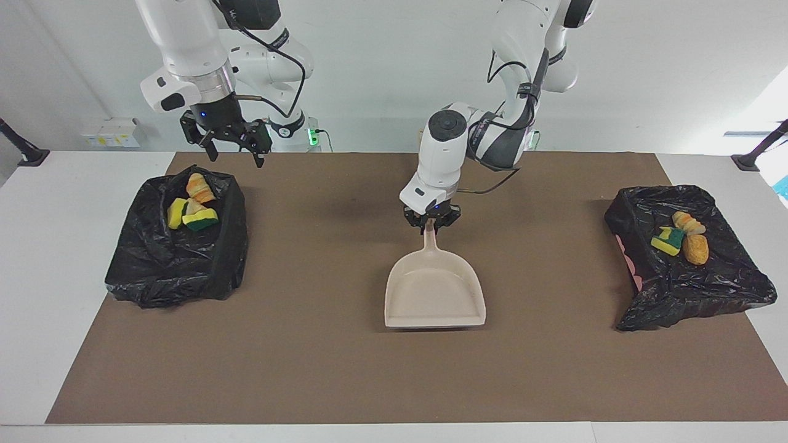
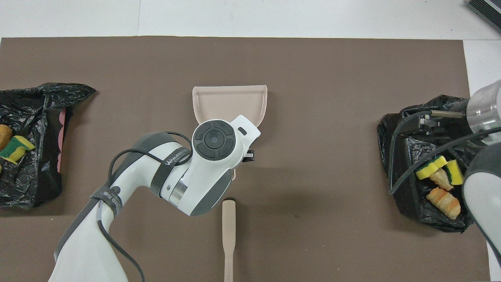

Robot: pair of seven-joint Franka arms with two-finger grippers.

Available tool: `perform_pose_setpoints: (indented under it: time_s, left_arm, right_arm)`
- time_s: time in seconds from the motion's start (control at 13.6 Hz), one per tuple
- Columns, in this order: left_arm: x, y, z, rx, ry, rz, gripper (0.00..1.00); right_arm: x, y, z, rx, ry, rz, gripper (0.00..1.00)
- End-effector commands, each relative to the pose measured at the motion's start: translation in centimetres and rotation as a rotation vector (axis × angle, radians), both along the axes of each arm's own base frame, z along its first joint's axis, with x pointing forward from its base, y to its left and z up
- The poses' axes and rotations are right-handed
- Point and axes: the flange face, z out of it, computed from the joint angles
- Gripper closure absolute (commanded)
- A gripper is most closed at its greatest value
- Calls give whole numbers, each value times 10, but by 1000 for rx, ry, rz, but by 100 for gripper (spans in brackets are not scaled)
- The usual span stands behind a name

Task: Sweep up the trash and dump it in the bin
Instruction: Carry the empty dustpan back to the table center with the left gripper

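My left gripper [image 1: 431, 223] is shut on the handle of the beige dustpan [image 1: 435, 294], which sits low at the middle of the mat with its pan empty and its mouth pointing away from the robots. Seen from overhead, the left wrist covers the handle and only the pan [image 2: 230, 101] shows. My right gripper [image 1: 236, 157] hangs open and empty above the edge of the black-lined bin [image 1: 178, 264] at the right arm's end. Trash [image 1: 194, 206] lies in that bin. More trash [image 1: 680, 237] lies in the bin [image 1: 689, 283] at the left arm's end.
The beige brush [image 2: 228, 235] lies flat on the brown mat [image 2: 313, 117], nearer to the robots than the dustpan, bristle end toward the pan. In the facing view the left arm hides it. White table [image 1: 61, 246] borders the mat beside each bin.
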Motion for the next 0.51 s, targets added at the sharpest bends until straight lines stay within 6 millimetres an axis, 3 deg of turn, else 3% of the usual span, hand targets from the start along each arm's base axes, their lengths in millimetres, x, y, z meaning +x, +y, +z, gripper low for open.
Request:
perform_pose_setpoints:
  time_s: [0.0,0.07,0.15,0.22,0.44]
  left_arm:
    - [-12,3,-9,-22,-16,18,100]
    - [-13,3,-17,-21,-14,17,100]
    - [-11,5,-16,-19,-10,19,70]
    - [-10,8,-17,-20,-10,8,1]
    - [-6,11,-10,-19,-10,16,0]
  right_arm:
    - [-1,-8,0,2,14,23,0]
    - [-1,-11,0,2,16,26,0]
    - [-1,-11,0,2,17,53,0]
    - [0,-12,0,2,18,70,0]
    - [0,-19,-1,3,24,63,0]
